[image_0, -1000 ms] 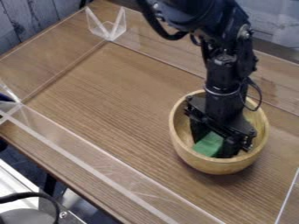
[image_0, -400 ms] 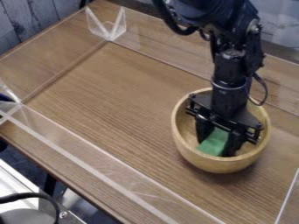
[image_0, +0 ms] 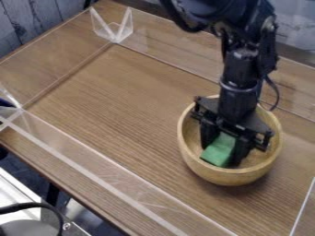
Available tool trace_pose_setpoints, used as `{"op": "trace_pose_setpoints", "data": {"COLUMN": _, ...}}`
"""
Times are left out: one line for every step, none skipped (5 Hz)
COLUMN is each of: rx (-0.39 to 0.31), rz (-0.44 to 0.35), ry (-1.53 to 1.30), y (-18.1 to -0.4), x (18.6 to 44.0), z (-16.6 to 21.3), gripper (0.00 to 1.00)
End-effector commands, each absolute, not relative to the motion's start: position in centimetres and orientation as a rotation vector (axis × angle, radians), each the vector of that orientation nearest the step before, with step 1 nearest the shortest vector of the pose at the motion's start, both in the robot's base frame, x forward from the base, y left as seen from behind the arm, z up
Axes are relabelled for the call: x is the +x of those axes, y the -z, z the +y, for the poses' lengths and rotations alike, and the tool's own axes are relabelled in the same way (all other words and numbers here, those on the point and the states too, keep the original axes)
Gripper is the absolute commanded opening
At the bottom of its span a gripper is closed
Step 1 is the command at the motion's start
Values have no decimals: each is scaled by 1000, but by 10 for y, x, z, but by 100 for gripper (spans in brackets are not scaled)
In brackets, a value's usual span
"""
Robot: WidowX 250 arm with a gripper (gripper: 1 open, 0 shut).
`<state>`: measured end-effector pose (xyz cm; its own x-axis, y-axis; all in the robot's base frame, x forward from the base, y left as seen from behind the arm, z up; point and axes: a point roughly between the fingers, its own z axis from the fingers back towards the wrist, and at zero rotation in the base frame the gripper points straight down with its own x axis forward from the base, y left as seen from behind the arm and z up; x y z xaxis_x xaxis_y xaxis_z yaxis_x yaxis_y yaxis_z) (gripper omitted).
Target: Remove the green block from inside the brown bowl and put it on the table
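Observation:
The brown bowl (image_0: 250, 174) sits on the table (image_0: 110, 101) at the right, near the front clear wall. Inside it the green block (image_0: 220, 154) leans tilted against the bowl's inner left side. My gripper (image_0: 229, 140) reaches straight down into the bowl from the black arm above. Its black fingers sit close against the block's upper end, shut on it. The fingers hide the top of the block, and its lower part still rests in the bowl.
Low clear plastic walls (image_0: 74, 152) edge the tabletop; the front wall runs just left of and below the bowl. A clear plastic corner piece (image_0: 120, 29) stands at the far back. The arm's cable hangs right of the bowl.
The jaws are still around the green block, about as far apart as before. The arm stands a little more upright over the bowl. The block looks slightly more tilted.

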<state>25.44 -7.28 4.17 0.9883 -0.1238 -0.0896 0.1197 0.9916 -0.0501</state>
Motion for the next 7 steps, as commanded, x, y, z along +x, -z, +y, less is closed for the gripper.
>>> {"op": "trace_pose_setpoints", "data": {"rx": -31, "rz": -61, "ry": 117, "y": -94, "x": 272, "z": -66, "gripper": 0}}
{"op": "trace_pose_setpoints", "data": {"rx": -17, "rz": -75, "ry": 109, "y": -134, "x": 279, "z": -53, "gripper": 0}}
{"op": "trace_pose_setpoints", "data": {"rx": -15, "rz": -72, "ry": 99, "y": -160, "x": 287, "z": -31, "gripper": 0}}
{"op": "trace_pose_setpoints", "data": {"rx": 11, "rz": -61, "ry": 42, "y": -154, "x": 299, "z": 6, "gripper": 0}}
{"op": "trace_pose_setpoints", "data": {"rx": 40, "rz": -31, "ry": 17, "y": -134, "x": 306, "z": 39, "gripper": 0}}
{"op": "trace_pose_setpoints", "data": {"rx": 43, "rz": -17, "ry": 53, "y": -118, "x": 313, "z": 19, "gripper": 0}}
{"op": "trace_pose_setpoints", "data": {"rx": 52, "rz": 5, "ry": 45, "y": -101, "x": 305, "z": 0, "gripper": 0}}
